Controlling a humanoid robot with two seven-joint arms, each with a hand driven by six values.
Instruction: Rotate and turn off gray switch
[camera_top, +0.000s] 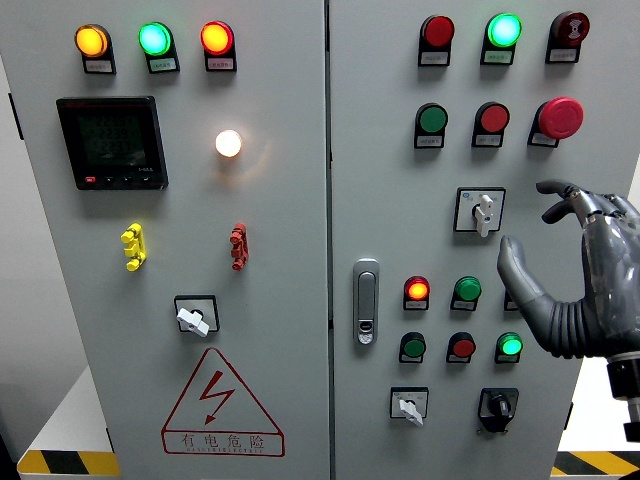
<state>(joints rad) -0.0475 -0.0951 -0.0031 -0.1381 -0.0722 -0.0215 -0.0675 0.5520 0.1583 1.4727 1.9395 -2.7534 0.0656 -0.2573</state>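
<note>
only readable thing is the red triangle warning sign (222, 404) with a lightning bolt and 有电危险, low on the left cabinet door (270, 250); small button labels are too blurry

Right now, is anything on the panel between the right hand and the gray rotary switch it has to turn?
Nothing visible. The right hand, fingers spread, hovers just right of the gray switch, with only bare panel face between them.

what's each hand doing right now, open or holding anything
Left hand: not in view.
Right hand: open, fingers spread, holding nothing, in front of the panel just right of the gray switch.
</note>
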